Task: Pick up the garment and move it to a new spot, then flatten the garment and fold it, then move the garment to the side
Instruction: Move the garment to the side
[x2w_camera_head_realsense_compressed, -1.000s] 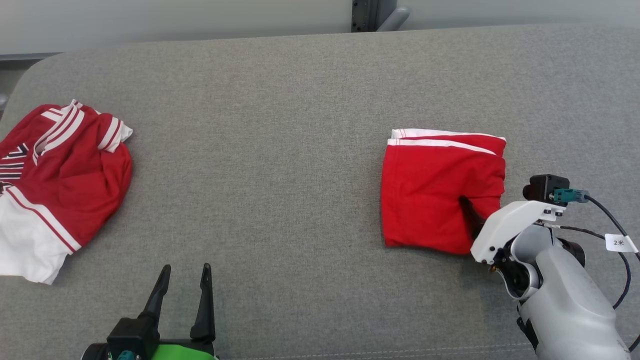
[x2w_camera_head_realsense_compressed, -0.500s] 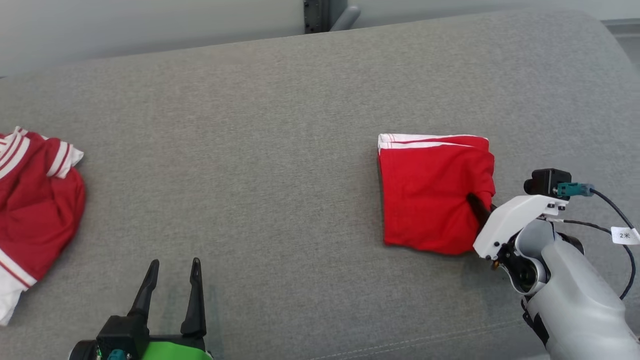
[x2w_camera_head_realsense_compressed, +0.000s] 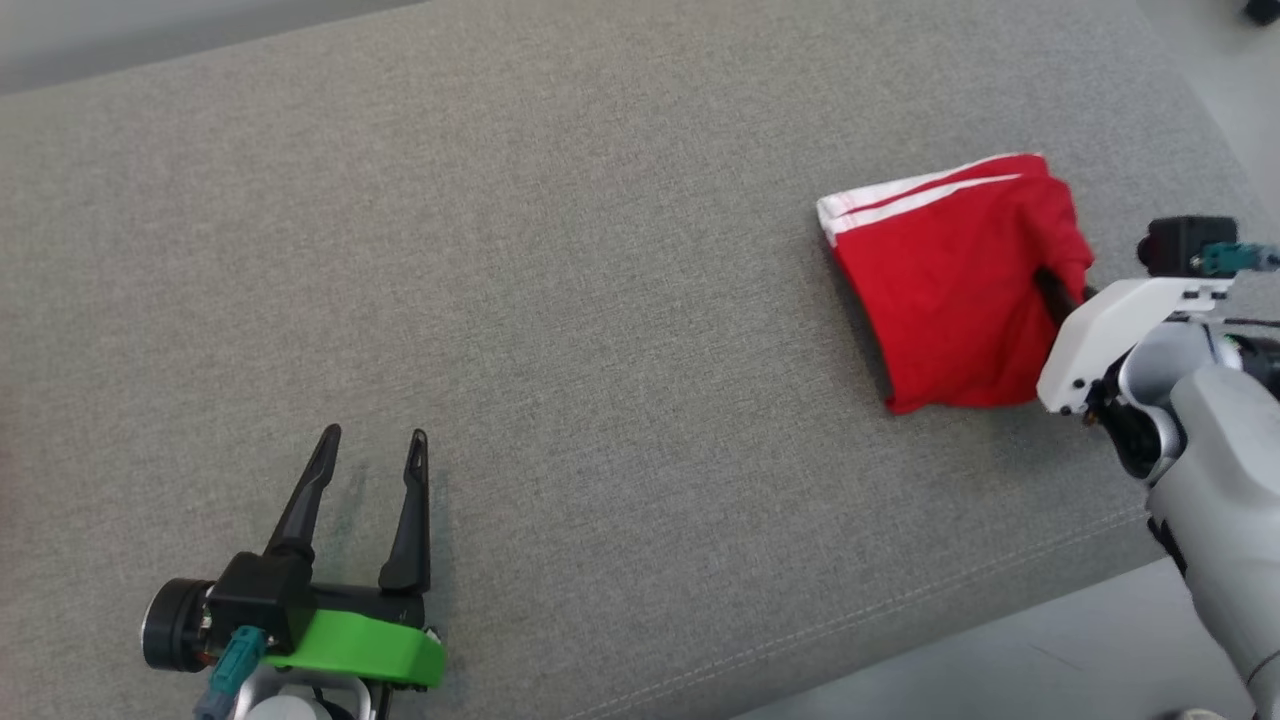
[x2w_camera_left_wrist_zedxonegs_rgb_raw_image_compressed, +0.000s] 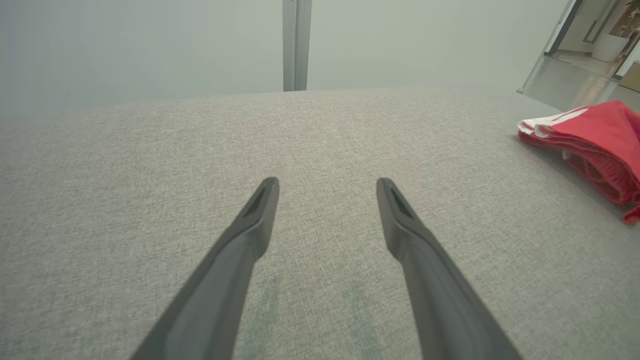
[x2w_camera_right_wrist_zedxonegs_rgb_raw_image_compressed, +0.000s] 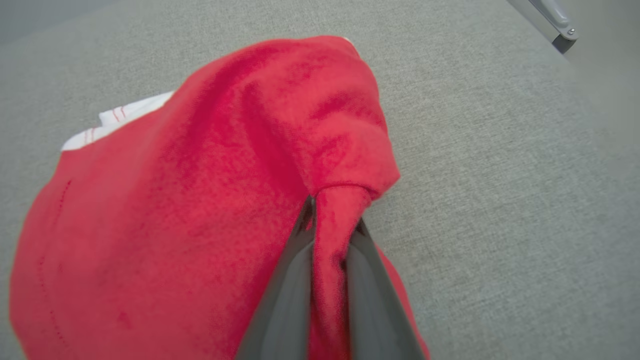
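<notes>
Gripping the folded red garment (x2w_camera_head_realsense_compressed: 950, 300) by one bunched corner, upper right of the head view near the grey cushion's (x2w_camera_head_realsense_compressed: 560, 300) edge, right gripper (x2w_camera_right_wrist_zedxonegs_rgb_raw_image_compressed: 332, 212) clenched (left gripper (x2w_camera_head_realsense_compressed: 370, 445) agape, idle, lower left); liable to spill its folds or slip free if hauled by so small a bite.

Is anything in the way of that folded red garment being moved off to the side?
Nothing visible does. The right gripper is shut on the red garment at its edge, and the grey cushion beside it, out to the right edge, shows no other object.
</notes>
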